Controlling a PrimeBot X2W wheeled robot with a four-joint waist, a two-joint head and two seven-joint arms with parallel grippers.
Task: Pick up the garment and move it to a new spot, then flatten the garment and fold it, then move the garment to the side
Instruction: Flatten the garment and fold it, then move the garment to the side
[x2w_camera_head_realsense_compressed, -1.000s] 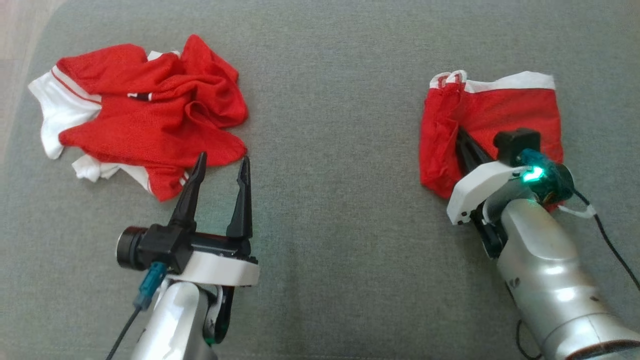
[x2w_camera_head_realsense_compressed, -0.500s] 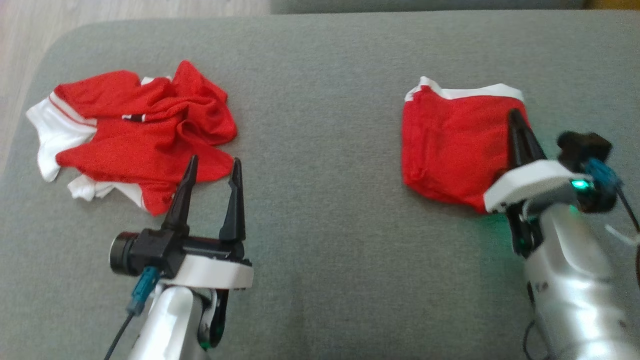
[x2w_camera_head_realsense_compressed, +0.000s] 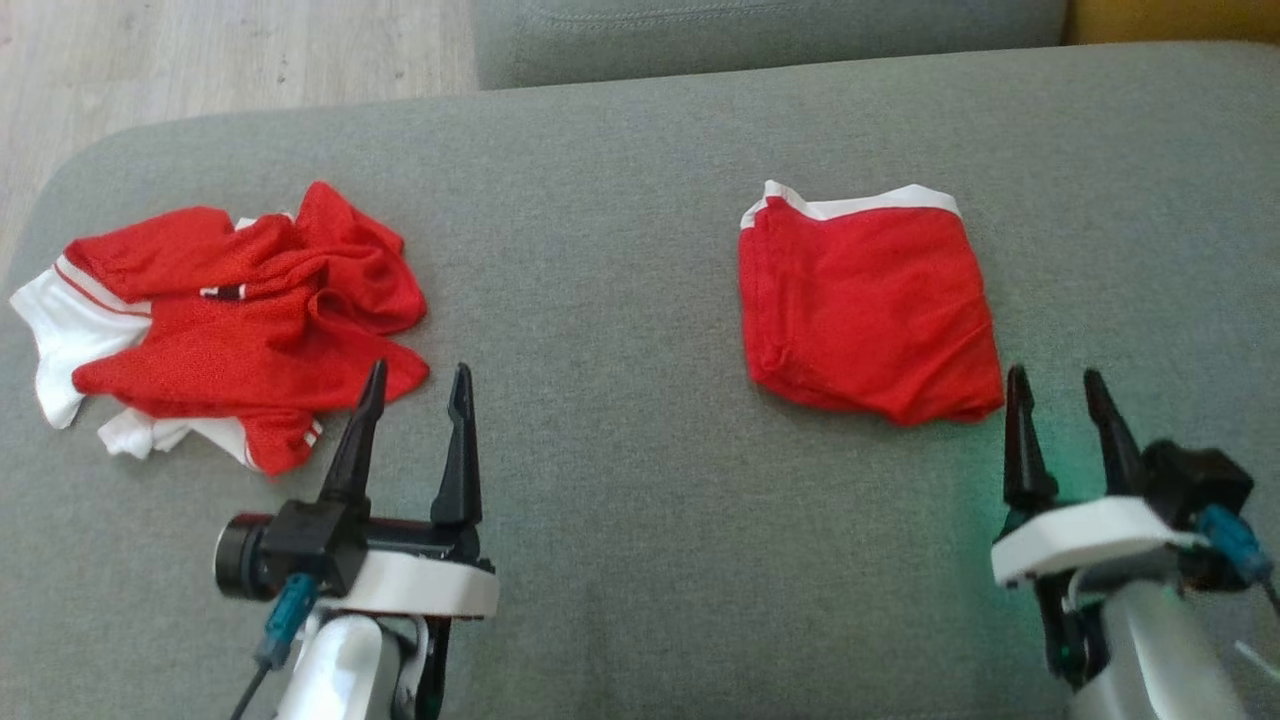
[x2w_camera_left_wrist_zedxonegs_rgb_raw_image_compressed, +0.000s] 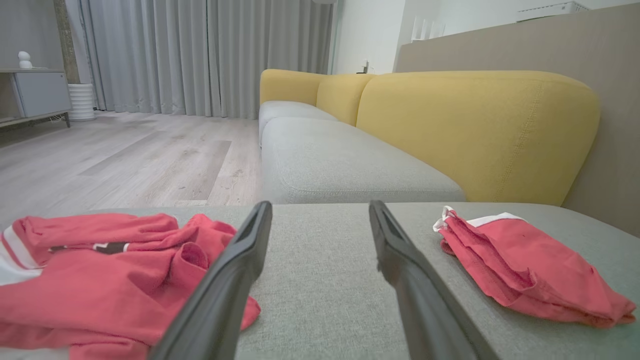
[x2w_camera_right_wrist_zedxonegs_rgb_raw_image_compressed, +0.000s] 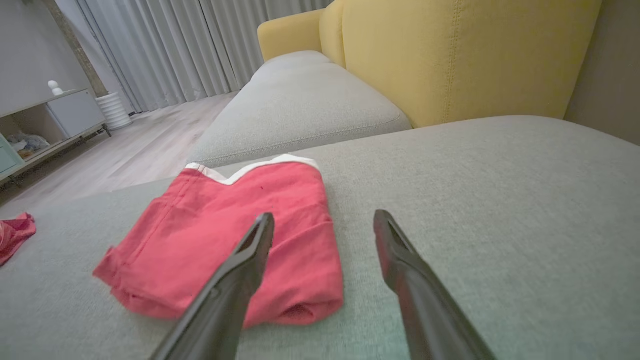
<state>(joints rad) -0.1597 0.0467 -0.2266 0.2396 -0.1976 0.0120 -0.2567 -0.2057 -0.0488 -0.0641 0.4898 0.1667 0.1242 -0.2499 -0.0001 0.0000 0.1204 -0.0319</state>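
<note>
A: Two red garments on the grey cushion (x2w_camera_head_realsense_compressed: 620, 560). Taking the folded garment (x2w_camera_head_realsense_compressed: 870, 305) as the marker, left to right: what sits far left of it?

B: A crumpled jersey (x2w_camera_head_realsense_compressed: 230, 320), red with white trim, well apart from the folded garment. Loose heap, not flattened.

A: Next along?

B: Left gripper (x2w_camera_head_realsense_compressed: 420, 367), between the jersey and the folded garment, nearer the robot than either. Fingers spread, nothing between them. The tips are just beside the jersey's right edge.

A: The folded garment itself?

B: Lying flat in a neat rectangle, with a white band on its far edge. Nothing touches it.

A: And right of it?

B: Right gripper (x2w_camera_head_realsense_compressed: 1055, 373), just beside its near right corner, clear of the cloth. Fingers parted, empty.

A: Step in hand?

B: I judge it's the last one, the move to the side, and it's done or closing: folded, set down, left alone.

A: Next move?

B: If the jersey follows, the left gripper needs a short reach left and down, closing on a raised fold rather than a flat patch. The right arm should back off without snagging the folded edge.
</note>
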